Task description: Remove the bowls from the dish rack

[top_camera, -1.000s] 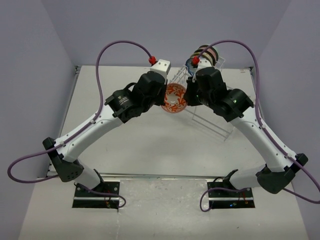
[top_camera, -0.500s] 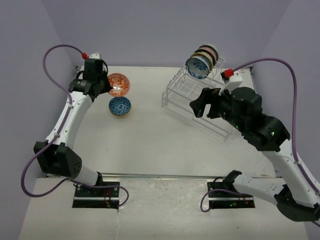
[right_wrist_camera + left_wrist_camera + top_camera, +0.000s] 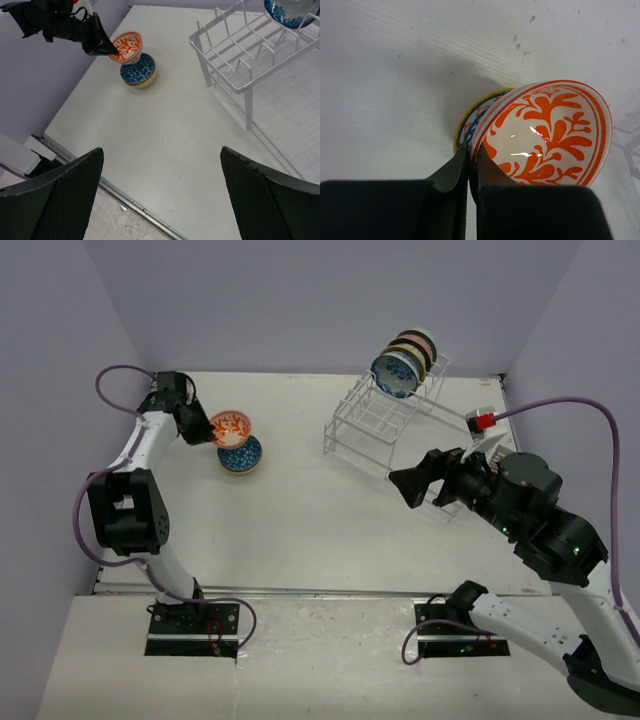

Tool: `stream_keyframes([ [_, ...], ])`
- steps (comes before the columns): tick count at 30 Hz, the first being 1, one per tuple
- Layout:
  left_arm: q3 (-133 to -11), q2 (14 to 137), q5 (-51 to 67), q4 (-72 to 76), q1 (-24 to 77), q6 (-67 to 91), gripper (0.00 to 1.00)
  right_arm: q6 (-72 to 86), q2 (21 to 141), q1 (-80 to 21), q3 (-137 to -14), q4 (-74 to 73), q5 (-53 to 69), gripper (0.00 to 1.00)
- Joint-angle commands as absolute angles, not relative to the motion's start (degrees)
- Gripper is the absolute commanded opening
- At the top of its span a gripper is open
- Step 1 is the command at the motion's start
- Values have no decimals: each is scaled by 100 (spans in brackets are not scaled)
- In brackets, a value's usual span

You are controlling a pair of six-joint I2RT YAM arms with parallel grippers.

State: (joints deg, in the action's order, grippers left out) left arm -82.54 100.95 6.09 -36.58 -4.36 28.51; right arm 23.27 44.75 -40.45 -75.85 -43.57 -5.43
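- My left gripper [image 3: 469, 150] is clamped on the rim of the white ceramic bowl with orange floral pattern [image 3: 545, 135], tilted over the blue-netted, yellow-rimmed bowl [image 3: 240, 454] at ten o'clock; stacking them, I judge.
- The left arm is stretched far out. The right gripper [image 3: 410, 482] hangs with fingers wide apart at four o'clock, beside the white wire dish rack [image 3: 400, 430], where the remaining patterned bowls [image 3: 405, 362] stand.

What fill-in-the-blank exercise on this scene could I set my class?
1. The left end effector grips the rim of the top bowl, patterned in ___.
2. The lower bowl beneath it has a net pattern in ___.
3. The right end effector is ___ and holds nothing.
4. More bowls stand in the rack, which lies nearer the ___ arm.
Missing words: orange; blue; open; right.
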Motion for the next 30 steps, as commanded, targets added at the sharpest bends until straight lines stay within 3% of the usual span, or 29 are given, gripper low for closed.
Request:
stream_keyframes([
  [1, -8218, 10081, 941, -3138, -273, 3015, 0, 2171, 4535, -4043, -7366, -4087, -334, 99],
  [8, -7954, 9994, 282, -3146, -79, 3032, 0, 2118, 4553, -4043, -7198, -4017, -281, 99],
  [17, -7515, 9791, 290, -2997, -62, 2997, 4, 2101, 4483, -4043, -7119, -3894, -211, 99],
  [26, -7479, 9668, 431, -2953, -62, 3041, 31, 2066, 4526, -4034, -7119, -3885, -272, 99],
  [30, -7453, 9467, 483, -3006, -62, 3041, 34, 2030, 4710, -4043, -7172, -3893, -448, 99],
])
